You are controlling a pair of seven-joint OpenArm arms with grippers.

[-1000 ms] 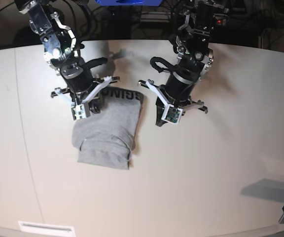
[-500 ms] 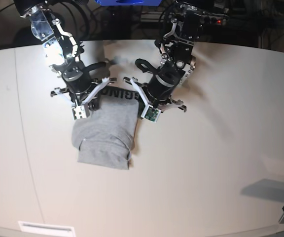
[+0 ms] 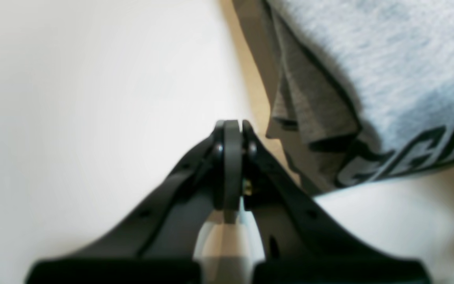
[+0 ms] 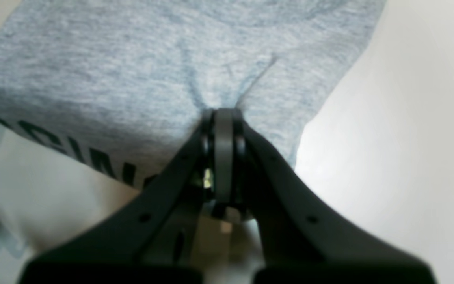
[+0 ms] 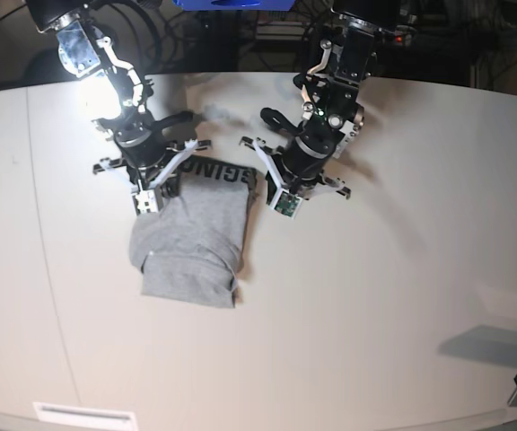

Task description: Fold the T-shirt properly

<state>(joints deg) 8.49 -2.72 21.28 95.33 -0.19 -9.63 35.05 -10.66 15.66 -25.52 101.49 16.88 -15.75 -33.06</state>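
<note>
The T-shirt [image 5: 194, 241] lies folded into a narrow grey bundle on the white table [image 5: 375, 296], left of the middle, its plain end toward the near edge and its black lettering at the far end. At that far end the right gripper [image 4: 224, 114] is closed, its tips pressed into puckered grey cloth. Just beside the shirt's far right corner, the left gripper [image 3: 231, 126] is closed on nothing, over bare table.

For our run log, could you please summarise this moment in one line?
light heather-grey cotton T-shirt: folded, on table | right gripper: shut, pressing it | left gripper: shut, beside it
</note>
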